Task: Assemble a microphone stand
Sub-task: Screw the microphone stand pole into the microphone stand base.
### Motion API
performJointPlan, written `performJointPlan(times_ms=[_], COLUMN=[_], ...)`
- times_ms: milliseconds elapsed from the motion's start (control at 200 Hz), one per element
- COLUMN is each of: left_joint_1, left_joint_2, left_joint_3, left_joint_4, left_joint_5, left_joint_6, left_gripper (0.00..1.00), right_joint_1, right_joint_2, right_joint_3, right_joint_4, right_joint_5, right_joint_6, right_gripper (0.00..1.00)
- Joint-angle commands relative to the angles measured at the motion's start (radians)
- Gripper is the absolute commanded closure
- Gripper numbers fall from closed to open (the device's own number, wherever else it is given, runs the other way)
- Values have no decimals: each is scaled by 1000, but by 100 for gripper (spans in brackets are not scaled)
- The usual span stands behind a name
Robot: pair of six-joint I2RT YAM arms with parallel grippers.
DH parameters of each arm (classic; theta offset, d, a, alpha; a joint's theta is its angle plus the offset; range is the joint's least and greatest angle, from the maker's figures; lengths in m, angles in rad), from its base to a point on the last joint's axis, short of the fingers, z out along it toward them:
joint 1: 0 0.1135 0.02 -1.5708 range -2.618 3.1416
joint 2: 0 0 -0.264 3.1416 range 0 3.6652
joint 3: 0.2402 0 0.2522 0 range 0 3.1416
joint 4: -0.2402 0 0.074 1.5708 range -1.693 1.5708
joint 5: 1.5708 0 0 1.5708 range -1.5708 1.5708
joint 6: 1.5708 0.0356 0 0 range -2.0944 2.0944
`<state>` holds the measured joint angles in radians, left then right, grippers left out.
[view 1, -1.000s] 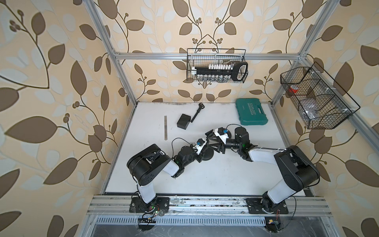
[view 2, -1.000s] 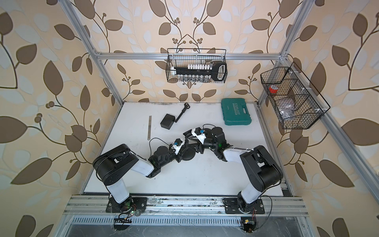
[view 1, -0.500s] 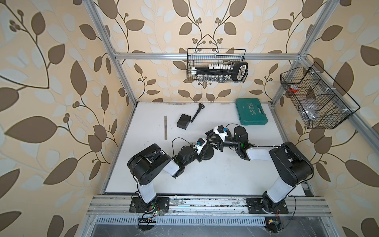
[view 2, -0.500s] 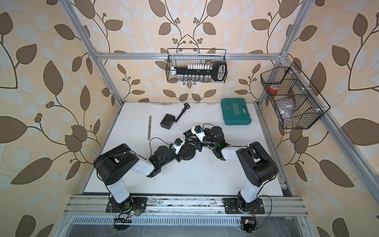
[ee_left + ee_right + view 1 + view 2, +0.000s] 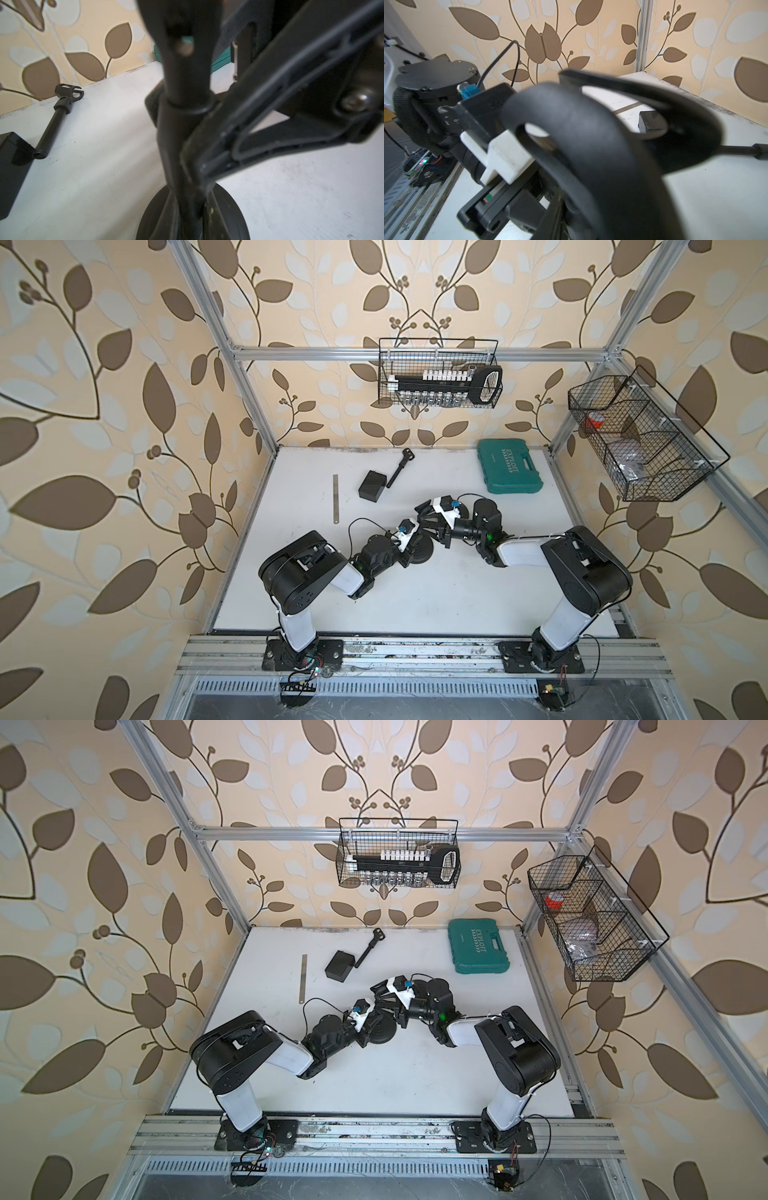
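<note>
The stand's round black base (image 5: 424,559) sits mid-table with its thin black pole (image 5: 182,128) standing upright in it. My left gripper (image 5: 414,546) is shut on the pole just above the base (image 5: 232,209). My right gripper (image 5: 429,526) reaches in from the right, higher up. Its fingers (image 5: 270,99) press on the pole from both sides, so it is shut on it. A blurred black part fills the right wrist view. A black microphone clip on a short rod (image 5: 400,467) lies loose near the back wall, seen also in the left wrist view (image 5: 54,124).
A small black box (image 5: 372,486) lies beside the rod's end, with a thin metal ruler (image 5: 335,497) to its left. A green tool case (image 5: 510,466) lies at the back right. Wire baskets hang on the back wall (image 5: 438,373) and the right wall (image 5: 640,439).
My right gripper's jaws have come together onto the pole, and the right arm has shifted a little to the left. The left arm and the base have stayed put.
</note>
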<state>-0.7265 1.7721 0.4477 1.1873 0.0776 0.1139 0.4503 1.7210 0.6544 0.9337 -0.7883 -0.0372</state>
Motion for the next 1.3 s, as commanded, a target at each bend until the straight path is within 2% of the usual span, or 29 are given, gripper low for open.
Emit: performJointPlan(times_ms=[0,150,260,465,645,765,920,1035,1095,1185,1300], left_joint_1=[-5,-5,-5,-5,-5,-5,-5,-5,-5,-5,-5], left_joint_2=[12,-6,-40,-105,-75,-43,-19,-18,-20,-20,-17], left_joint_3=[2,2,-1,14,39,43,44,40,36,31,22], left_joint_4=[-66,-62,-61,-112,-109,-74,-43,-53,-62,-74,-72], left_joint_5=[8,15,35,38,14,14,23,21,17,12,12], left_joint_6=[14,0,6,25,36,38,49,63,72,78,71], left_gripper=[85,71,66,66,73,74,82,87,88,89,89], right_joint_1=[45,108,158,239,335,382,390,368,337,273,166], right_joint_2=[-17,-56,-74,-72,-70,-86,-89,-120,-153,-199,-244], right_joint_3=[-57,-131,-169,-199,-212,-224,-222,-217,-217,-217,-207], right_joint_4=[-30,-11,-7,-10,-33,-47,-53,-78,-105,-150,-227], right_joint_5=[182,411,547,717,915,1003,980,896,821,716,470], right_joint_6=[6,36,52,93,172,193,194,166,144,107,-11], right_gripper=[100,100,100,100,100,100,100,73,63,57,52])
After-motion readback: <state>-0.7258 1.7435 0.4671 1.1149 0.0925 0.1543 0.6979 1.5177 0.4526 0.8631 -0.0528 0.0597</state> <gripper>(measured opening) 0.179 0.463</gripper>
